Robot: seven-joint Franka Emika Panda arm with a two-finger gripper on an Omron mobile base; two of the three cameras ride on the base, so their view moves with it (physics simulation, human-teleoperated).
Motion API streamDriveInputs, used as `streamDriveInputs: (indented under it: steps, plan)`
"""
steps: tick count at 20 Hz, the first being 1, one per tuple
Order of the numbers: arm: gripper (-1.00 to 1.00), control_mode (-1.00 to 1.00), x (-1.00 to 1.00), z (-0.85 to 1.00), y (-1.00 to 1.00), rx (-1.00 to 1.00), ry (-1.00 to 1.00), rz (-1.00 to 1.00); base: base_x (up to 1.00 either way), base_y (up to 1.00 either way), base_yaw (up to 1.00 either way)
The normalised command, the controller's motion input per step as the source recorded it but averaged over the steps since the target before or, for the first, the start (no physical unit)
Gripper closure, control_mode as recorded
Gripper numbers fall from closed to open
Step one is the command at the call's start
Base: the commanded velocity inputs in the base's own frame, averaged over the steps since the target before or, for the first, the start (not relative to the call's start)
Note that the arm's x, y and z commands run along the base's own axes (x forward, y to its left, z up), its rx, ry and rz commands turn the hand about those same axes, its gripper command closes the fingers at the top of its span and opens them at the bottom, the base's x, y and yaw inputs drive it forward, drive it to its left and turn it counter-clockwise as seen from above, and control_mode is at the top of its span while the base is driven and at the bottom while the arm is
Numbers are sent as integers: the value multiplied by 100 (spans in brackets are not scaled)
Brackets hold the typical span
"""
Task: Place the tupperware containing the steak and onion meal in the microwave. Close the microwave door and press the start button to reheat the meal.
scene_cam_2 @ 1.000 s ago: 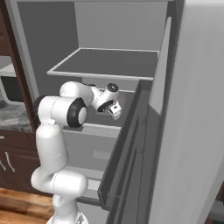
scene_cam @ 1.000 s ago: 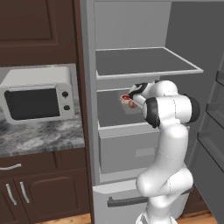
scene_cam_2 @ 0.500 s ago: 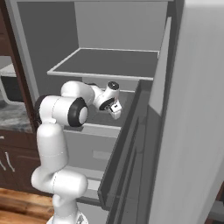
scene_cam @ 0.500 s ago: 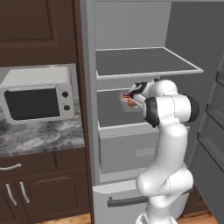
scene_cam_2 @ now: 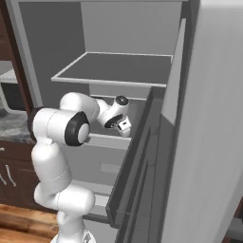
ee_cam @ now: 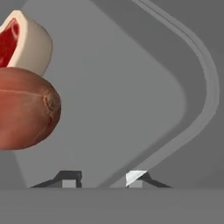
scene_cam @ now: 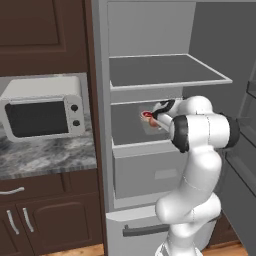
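While our gripper (ee_cam: 103, 178) pinches the tupperware (ee_cam: 131, 87) rim narrowly, beside the onion (ee_cam: 24, 107) and steak (ee_cam: 19, 39), we risk tipping them out.

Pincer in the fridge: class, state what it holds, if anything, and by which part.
The pincer appears closed on the tupperware, at its rim near a rounded corner; the contact itself is not plainly shown. The onion and steak lie inside.

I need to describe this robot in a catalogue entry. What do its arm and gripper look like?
The arm is built of smooth, glossy white rounded segments with dark, near-black bands at the joints. No cables can be seen. In the right base view a round dark cap sits on the wrist, beside a small white block. The gripper ends in two small dark jaws, one with a pale highlight.
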Motion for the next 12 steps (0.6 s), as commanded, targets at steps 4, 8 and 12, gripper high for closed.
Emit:
streamDriveInputs:
  steps: [4,8,12]
  plan:
    - [100,-100,-100,-1,0,-1,-1,0,0,0,0]
    - [100,-100,-100,0,0,-6,0,0,0,0,0]
    - [100,-100,-100,19,2,-6,0,0,0,0,0]
